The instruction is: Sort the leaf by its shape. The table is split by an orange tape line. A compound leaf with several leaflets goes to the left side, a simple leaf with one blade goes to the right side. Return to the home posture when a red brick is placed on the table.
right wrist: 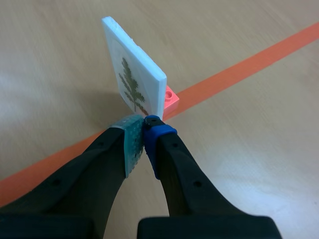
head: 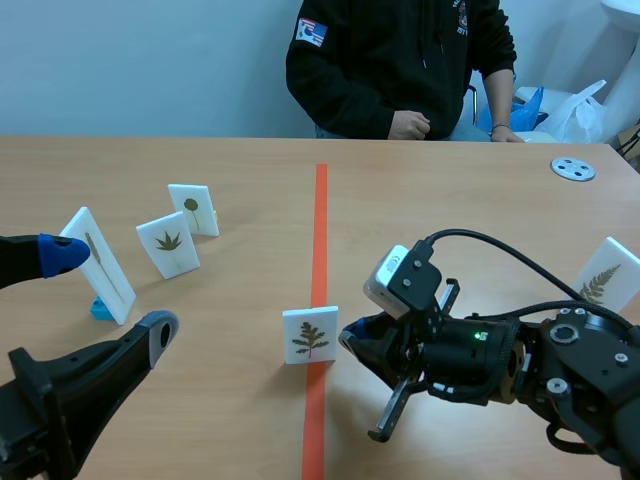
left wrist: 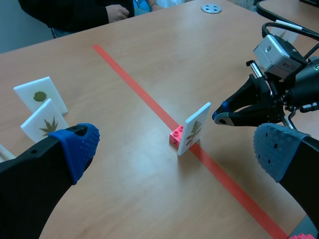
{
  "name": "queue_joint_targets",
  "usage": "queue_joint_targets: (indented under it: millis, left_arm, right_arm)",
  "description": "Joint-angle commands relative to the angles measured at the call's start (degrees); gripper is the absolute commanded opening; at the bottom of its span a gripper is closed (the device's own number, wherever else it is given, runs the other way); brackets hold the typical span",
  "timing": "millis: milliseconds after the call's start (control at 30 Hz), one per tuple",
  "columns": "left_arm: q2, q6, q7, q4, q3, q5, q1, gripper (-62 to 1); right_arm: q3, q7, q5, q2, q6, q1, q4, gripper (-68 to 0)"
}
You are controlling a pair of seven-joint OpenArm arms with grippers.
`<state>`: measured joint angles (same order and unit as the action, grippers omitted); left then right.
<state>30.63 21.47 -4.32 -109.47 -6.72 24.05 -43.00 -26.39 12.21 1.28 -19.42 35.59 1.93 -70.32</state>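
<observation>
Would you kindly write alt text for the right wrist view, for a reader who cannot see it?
The right pincer, shut, points at the lower corner of a white leaf card that stands on a pink brick at the orange tape line on a wooden table.

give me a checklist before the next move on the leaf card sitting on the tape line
1. Leaf card upright on its pink brick, on the tape line: ok.
2. Its leaf has several leaflets, so it goes to the left side: ok.
3. Right gripper shut, tips at the card's lower edge: ok.
4. Tips touching the card: cannot tell.
5. Left gripper open, apart from that card: ok.
</observation>
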Motion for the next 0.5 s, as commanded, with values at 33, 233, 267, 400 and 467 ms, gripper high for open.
queue_joint_targets:
  millis: [33, 233, 267, 400, 467]
  left_arm:
    - [-0.2, 0.1, -0.6, -0.8, -0.1, 0.4, 0.0, 1.4]
    - [-0.2, 0.1, -0.6, -0.8, -0.1, 0.4, 0.0, 1.4]
    - [-0.2, 0.1, -0.6, -0.8, -0.1, 0.4, 0.0, 1.4]
    - [-0.2, 0.1, -0.6, -0.8, -0.1, 0.4, 0.0, 1.4]
    - [-0.1, 0.1, -0.6, -0.8, -0.1, 0.4, 0.0, 1.4]
  right_arm:
    - [0.4, 1.0, 0.4, -2.4, -0.2, 0.4, -4.2, -66.4]
    - [3.2, -1.0, 0.6, -5.2, -0.2, 4.9, -11.2, -66.4]
    - [4.0, -1.4, 1.0, -5.7, -0.2, 5.9, -12.4, -66.4]
    - [7.9, -2.3, 4.2, -7.3, -0.2, 10.6, -17.4, -66.4]
    - [10.6, -3.3, 5.4, -7.9, -0.2, 13.4, -20.3, -66.4]
